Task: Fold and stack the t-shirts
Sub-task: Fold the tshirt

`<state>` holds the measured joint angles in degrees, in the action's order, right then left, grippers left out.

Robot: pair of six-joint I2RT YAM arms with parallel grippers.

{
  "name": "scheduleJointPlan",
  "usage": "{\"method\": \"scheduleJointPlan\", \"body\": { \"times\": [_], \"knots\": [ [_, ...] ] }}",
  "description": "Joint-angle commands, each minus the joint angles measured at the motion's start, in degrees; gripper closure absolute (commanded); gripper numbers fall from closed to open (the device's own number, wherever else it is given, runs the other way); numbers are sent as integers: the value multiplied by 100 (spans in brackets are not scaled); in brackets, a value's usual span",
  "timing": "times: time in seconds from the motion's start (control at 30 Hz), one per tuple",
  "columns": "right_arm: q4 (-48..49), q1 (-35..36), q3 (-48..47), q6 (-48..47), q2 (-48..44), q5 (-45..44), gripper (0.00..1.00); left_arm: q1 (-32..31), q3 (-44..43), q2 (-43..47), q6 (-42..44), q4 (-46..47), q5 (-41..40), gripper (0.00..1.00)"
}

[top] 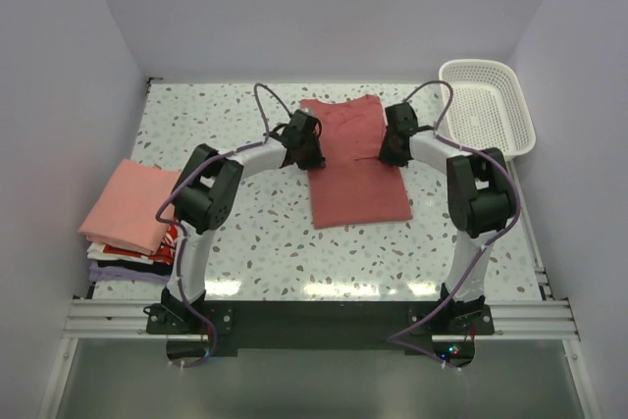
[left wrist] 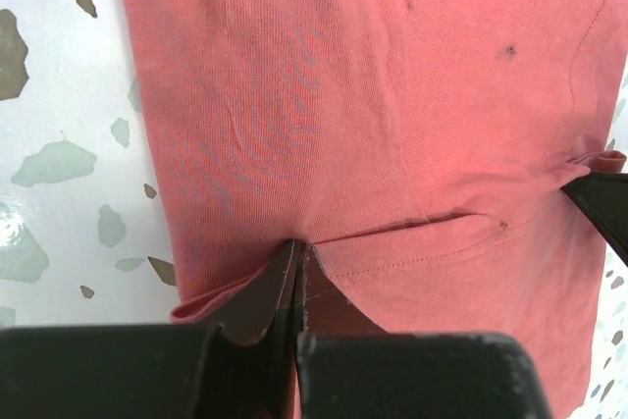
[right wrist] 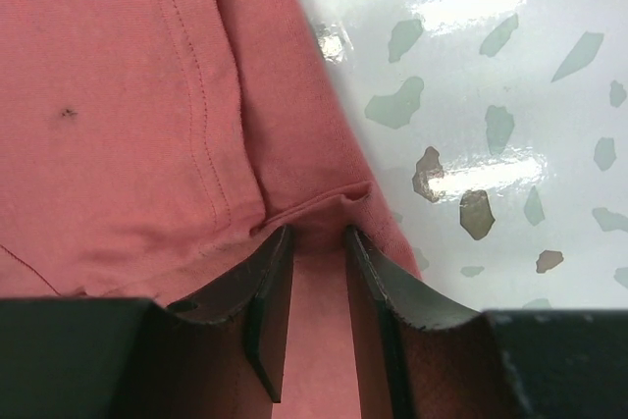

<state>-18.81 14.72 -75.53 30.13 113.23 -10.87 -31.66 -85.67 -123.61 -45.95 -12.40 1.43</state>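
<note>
Toward the worktop's [top: 245,233] far edge, the limp brick-red cotton t-shirt [top: 358,169] suited edge grips: the left gripper [left wrist: 297,248] was clamped on one side fold, and the right gripper [right wrist: 318,237] seemingly pinched the opposite one.

We log both arms reaching forward from the near edge, elbows raised and out, forearms angled in toward each other, wrists pitched down. Left arm [top: 211,193]: left gripper [left wrist: 297,247] jaws pressed together, pinching the red t-shirt [top: 358,183] edge. Right arm [top: 478,193]: right gripper [right wrist: 319,235] jaws narrow with a small gap, clamping a bunched fold of the same shirt.
</note>
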Motion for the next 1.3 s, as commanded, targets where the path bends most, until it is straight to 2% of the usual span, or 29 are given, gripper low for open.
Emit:
{"method": "scheduleJointPlan", "body": {
  "times": [0.0,0.4,0.7,0.93,1.03,1.1,1.27],
  "knots": [
    [-141,-92,423,54,33,-64,68,19,428,-49,-1,-667,-539,100],
    [606,-75,2049,423,-793,823,68,-139,1684,671,-159,-245,-530,100],
    [1317,13,3658,854,-2146,1543,66,-393,3046,1725,-344,106,-591,100],
    [1371,189,4853,1074,-3473,1746,65,-464,4285,2903,-458,458,-486,100],
    [1117,198,5021,1135,-4141,1773,63,-464,4532,3246,-450,493,-468,100],
    [881,198,4987,1136,-4553,1756,57,-464,4559,3404,-423,511,-460,100],
    [203,198,4267,820,-4731,1720,52,-455,4226,3616,-248,362,-363,100]
  ]
}}
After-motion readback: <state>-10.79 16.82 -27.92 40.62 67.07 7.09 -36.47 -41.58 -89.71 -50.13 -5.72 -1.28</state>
